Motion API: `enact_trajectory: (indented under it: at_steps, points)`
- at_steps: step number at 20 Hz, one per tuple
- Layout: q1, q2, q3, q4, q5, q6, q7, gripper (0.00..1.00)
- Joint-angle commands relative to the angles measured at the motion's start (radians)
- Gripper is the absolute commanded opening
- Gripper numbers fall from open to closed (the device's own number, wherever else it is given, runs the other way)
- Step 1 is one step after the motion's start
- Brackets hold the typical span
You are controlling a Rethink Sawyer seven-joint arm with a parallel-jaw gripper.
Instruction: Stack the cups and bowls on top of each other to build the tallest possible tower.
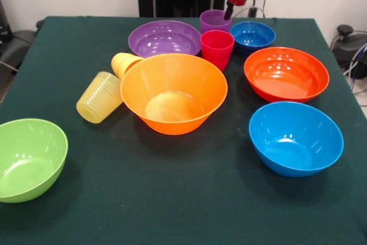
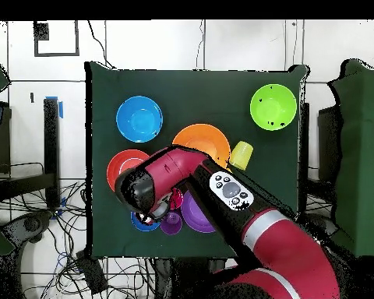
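Nothing is stacked yet: all 10 pieces sit apart on the green table (image 1: 172,199), so the tower has no base beyond the big orange-yellow bowl (image 1: 174,93) standing upright near the middle.

These look like thin, glossy plastic pieces, so I judge them light, stiff and rather slippery. A pinch over a rim wall seems the safest hold, 1 finger inside and 1 outside. The cups are small enough that a grip across the mouth might also work.

Taking the orange-yellow bowl as the mark: the purple bowl (image 1: 164,38) sits just behind it, and the red-pink cup (image 1: 217,48) stands upright behind its right rim. The translucent purple cup (image 1: 215,21) is behind that, with the small dark blue bowl (image 1: 252,35) beside it. The red-orange bowl (image 1: 286,74) lies to the right, and the light blue bowl (image 1: 296,137) to the front right. The lime green bowl (image 1: 28,159) is well apart at the front left. The ribbed pale yellow cup (image 1: 100,97) and the orange-yellow cup (image 1: 125,63) lie tipped on their sides against its left rim.

The gripper (image 1: 229,11) hangs just beside the purple cup's rim. I cannot tell whether it is spread or closed.
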Motion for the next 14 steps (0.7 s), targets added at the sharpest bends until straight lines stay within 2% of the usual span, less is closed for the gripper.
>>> enact_trajectory:
  at_steps: [1, 9, 14]
  points:
    - [0.016, 0.025, 0.009, -0.061, -0.055, -0.029, -0.155, 1.0]
    - [-0.017, 0.001, 0.018, -0.003, -0.057, -0.075, -0.141, 1.0]
    - [-0.02, 0.016, 0.029, -0.054, -0.048, -0.016, -0.202, 1.0]
